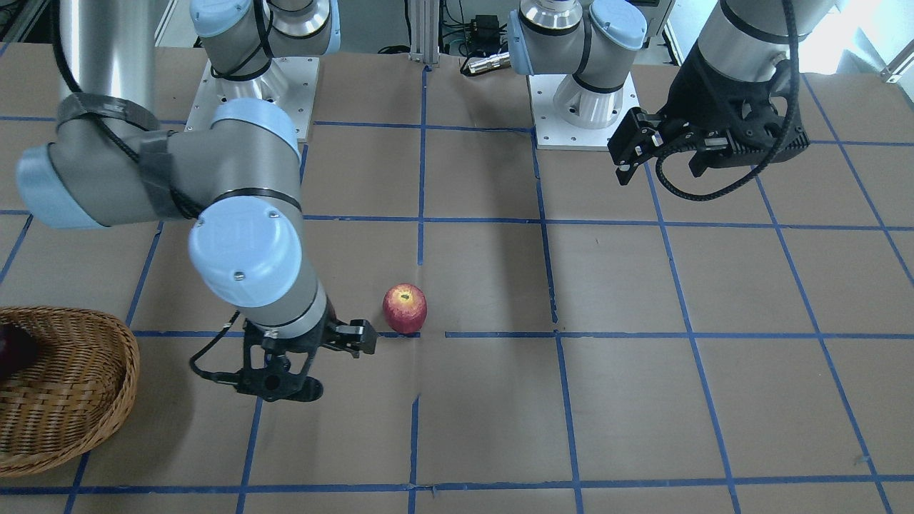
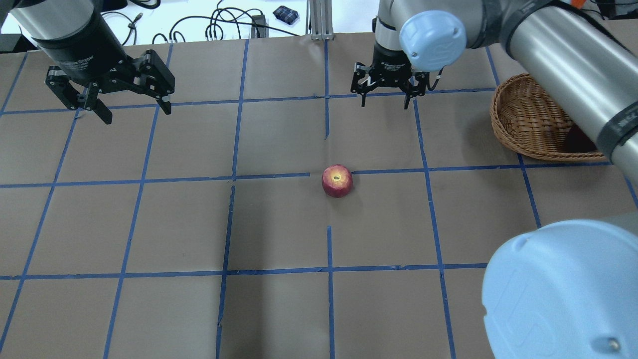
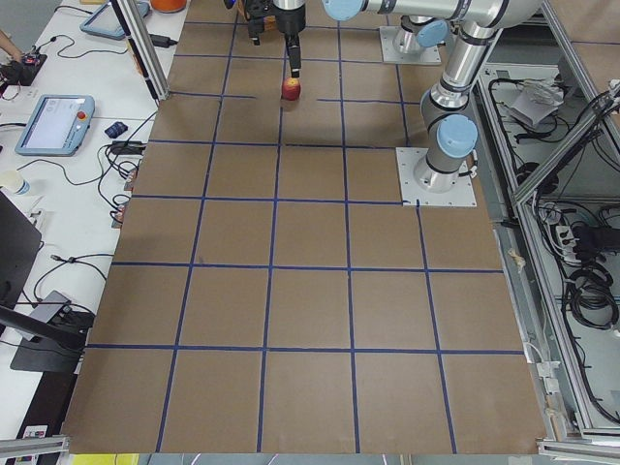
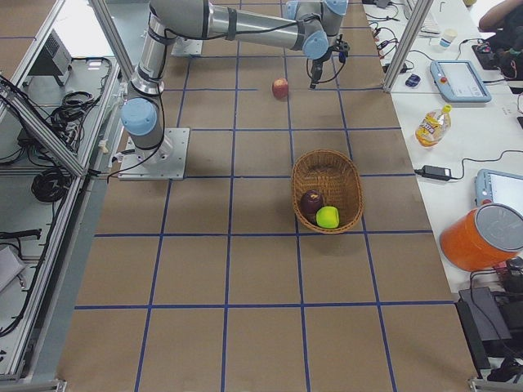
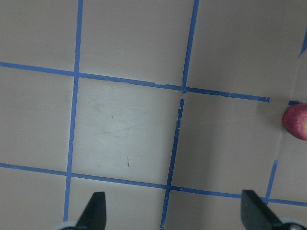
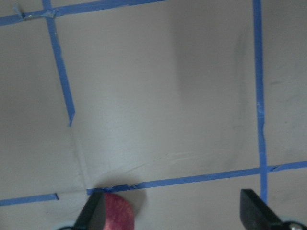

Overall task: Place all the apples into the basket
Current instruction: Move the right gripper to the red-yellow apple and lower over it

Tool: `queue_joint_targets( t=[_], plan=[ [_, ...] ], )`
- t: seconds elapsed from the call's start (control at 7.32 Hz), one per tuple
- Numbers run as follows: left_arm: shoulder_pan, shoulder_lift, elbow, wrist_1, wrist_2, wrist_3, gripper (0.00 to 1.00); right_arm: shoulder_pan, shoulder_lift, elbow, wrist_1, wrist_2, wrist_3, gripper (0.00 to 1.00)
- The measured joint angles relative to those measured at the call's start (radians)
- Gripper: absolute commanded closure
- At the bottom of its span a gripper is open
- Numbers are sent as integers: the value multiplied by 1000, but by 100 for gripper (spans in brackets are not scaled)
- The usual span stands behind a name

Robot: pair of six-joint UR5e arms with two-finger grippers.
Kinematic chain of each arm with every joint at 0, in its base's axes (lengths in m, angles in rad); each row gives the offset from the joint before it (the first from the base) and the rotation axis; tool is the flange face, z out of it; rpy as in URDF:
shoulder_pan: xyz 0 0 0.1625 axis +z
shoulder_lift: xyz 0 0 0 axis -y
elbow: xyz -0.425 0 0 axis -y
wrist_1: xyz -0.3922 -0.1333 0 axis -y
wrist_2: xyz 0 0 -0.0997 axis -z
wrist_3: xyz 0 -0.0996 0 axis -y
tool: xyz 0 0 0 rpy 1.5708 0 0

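A red apple with yellowish streaks [image 1: 405,308] [image 2: 337,180] stands alone on the brown table near the middle. My right gripper [image 2: 384,95] [image 1: 335,364] is open and empty, above the table a little beyond the apple, toward the basket side. The right wrist view shows the apple [image 6: 114,212] at the bottom edge, next to one finger [image 6: 93,214]. The wicker basket [image 4: 304,173] [image 2: 523,119] [image 1: 86,400] holds the maroon apple [image 4: 311,202] and the yellow-green apple [image 4: 328,216]. My left gripper [image 2: 137,110] [image 1: 660,165] is open and empty, high at the far left. Its wrist view catches the red apple [image 5: 296,122] at the right edge.
Blue tape lines grid the brown table. The two arm bases [image 1: 250,93] [image 1: 585,100] stand at the robot's edge. The right arm's long links [image 2: 573,65] reach over the table. Side benches hold a teach pendant [image 4: 459,79], a bottle [image 4: 431,124] and an orange bucket [image 4: 482,237].
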Motion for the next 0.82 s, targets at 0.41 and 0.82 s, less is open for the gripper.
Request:
queue_joint_targets(
  t=[0.41, 0.82],
  plan=[
    [-8, -2, -15, -3, -11, 18, 0, 94, 72, 2, -24, 7, 83, 0],
    [-11, 4, -17, -4, -12, 22, 0, 124, 111, 23, -19, 31, 97, 0]
  ],
)
